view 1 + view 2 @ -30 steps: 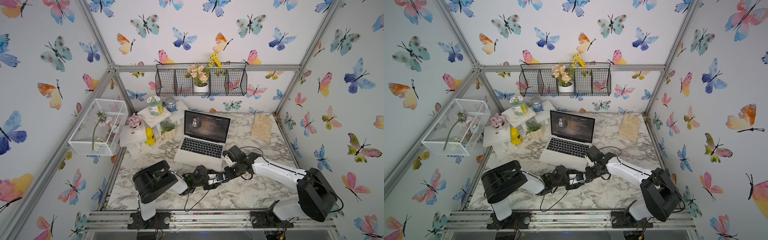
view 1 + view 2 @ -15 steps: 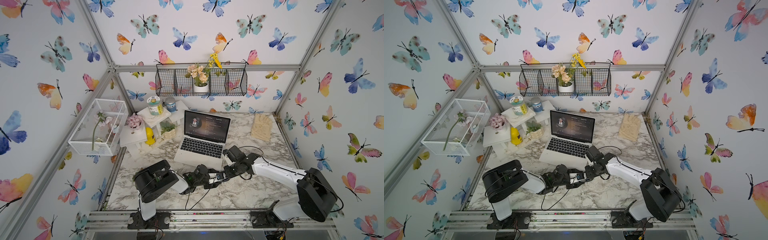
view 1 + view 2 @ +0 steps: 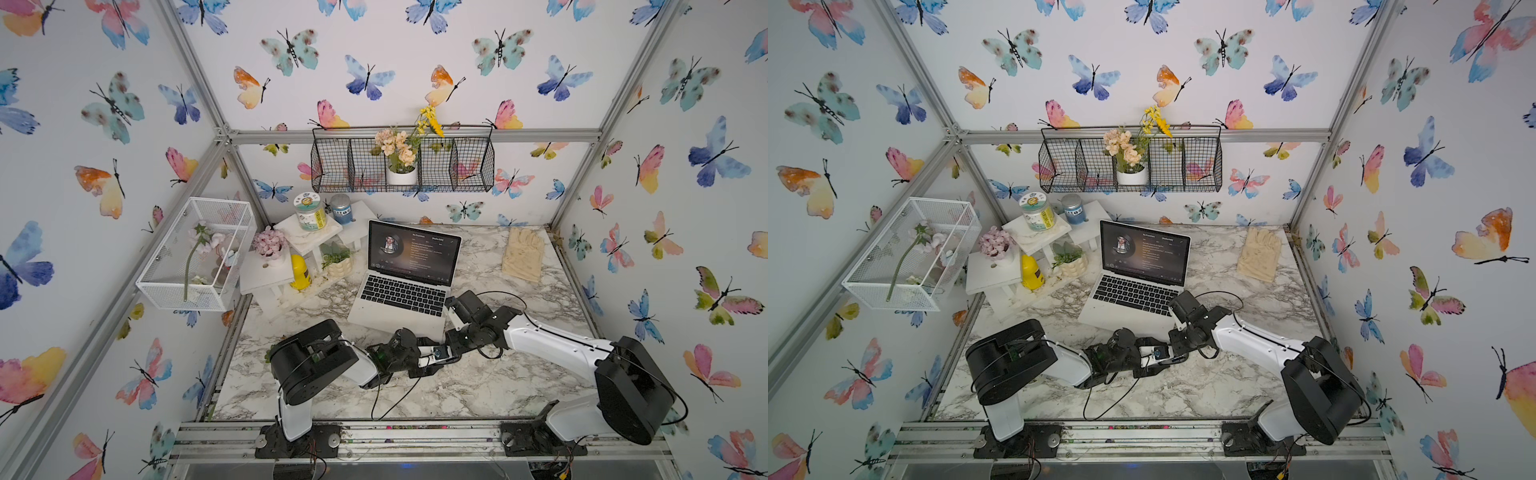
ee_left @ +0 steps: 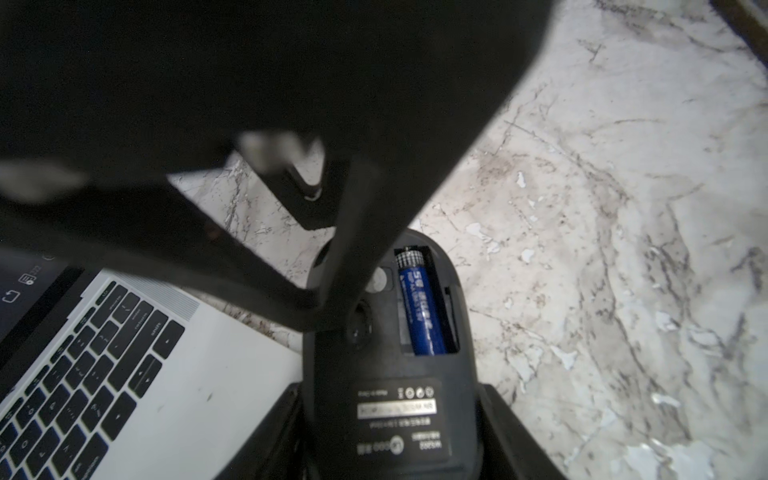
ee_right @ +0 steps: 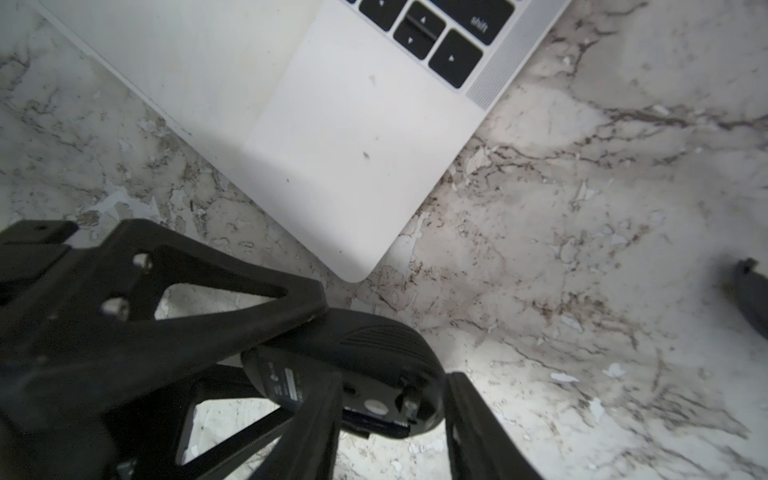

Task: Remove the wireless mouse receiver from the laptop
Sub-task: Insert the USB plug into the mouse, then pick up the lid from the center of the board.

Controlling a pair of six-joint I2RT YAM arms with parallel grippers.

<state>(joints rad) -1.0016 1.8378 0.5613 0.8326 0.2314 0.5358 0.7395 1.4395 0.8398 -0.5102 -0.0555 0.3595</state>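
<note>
Laptop (image 3: 405, 291) sits open toward the back of the marble-look tabletop (image 3: 478, 386). It has a slim matte silver-white shell, flat black keys, a big smooth pale trackpad and a dark glossy screen. The tabletop has grey-brown veins and little chipped patches up close. In both top views the two arms meet just in front of the laptop's near right corner.

The left gripper (image 4: 390, 392) is clamped on a black plastic mouse (image 4: 395, 365), a rounded oval held belly-up. You can see a printed label (image 4: 399, 411) and an open bay with a blue cylindrical battery (image 4: 417, 307) in it. The right gripper (image 5: 392, 374) has its jaws spread, straddling the mouse's rounded end. There's a gap between one finger and the shell, so it isn't squeezing anything.

The wireless mouse receiver, honestly, I can't pin down. There's a tiny greyish nub (image 5: 409, 404) on the mouse's underside by the battery bay, between the right fingers, but it's too blurry to call. The laptop's side edges are hidden by the arms or too small to read in the top views. A big out-of-focus black gripper body blocks much of the left wrist view. A dark curved piece (image 5: 750, 291) lies on the marble, cut off by the frame edge.
</note>
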